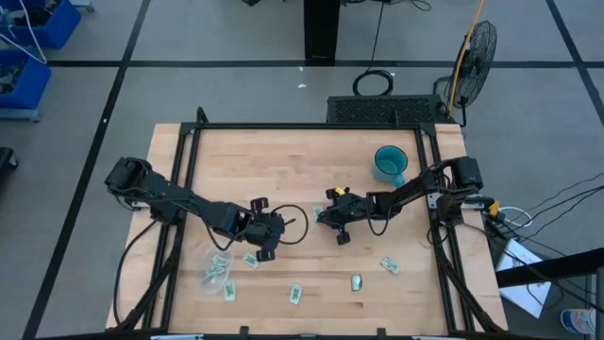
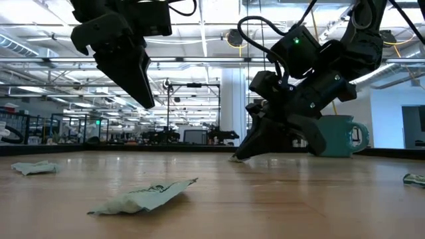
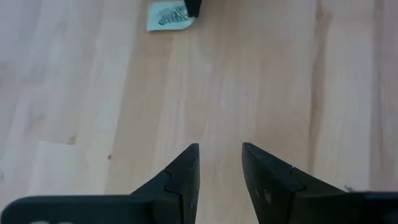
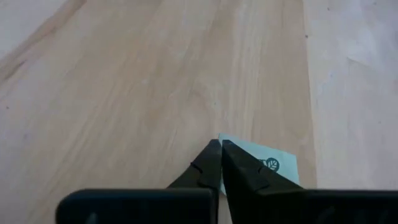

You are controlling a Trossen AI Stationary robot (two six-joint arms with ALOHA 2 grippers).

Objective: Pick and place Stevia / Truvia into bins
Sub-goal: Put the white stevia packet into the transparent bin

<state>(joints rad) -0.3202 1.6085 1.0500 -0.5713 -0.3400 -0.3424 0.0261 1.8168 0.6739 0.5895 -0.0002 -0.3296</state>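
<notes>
My right gripper (image 1: 329, 219) is at mid-table with its tips down on the wood (image 2: 236, 158), shut on a pale green and white sachet (image 4: 273, 164). That sachet also shows in the left wrist view (image 3: 166, 15). My left gripper (image 1: 271, 232) is open (image 3: 220, 152) and raised above the table (image 2: 136, 83), left of the right gripper and touching nothing. Other sachets lie flat along the near side (image 1: 295, 295) (image 1: 357, 281) (image 1: 389, 265) (image 1: 250, 260). A clear plastic bag (image 1: 216, 271) with sachets in it sits near the left gripper. My right gripper pinches the sachet between its two shut fingertips (image 4: 214, 155) at one corner (image 4: 227, 139), slanting down toward the table. The rest of the sachet (image 4: 280, 167) lies flat on the wood beside the fingers.
A teal cup (image 1: 390, 162) stands at the far right of the table, behind the right arm (image 2: 339, 136). Loose sachets lie in the low view's foreground (image 2: 143, 197) (image 2: 33, 168) (image 2: 415, 178). Bare wood stretches across the far half of the table (image 1: 283, 161).
</notes>
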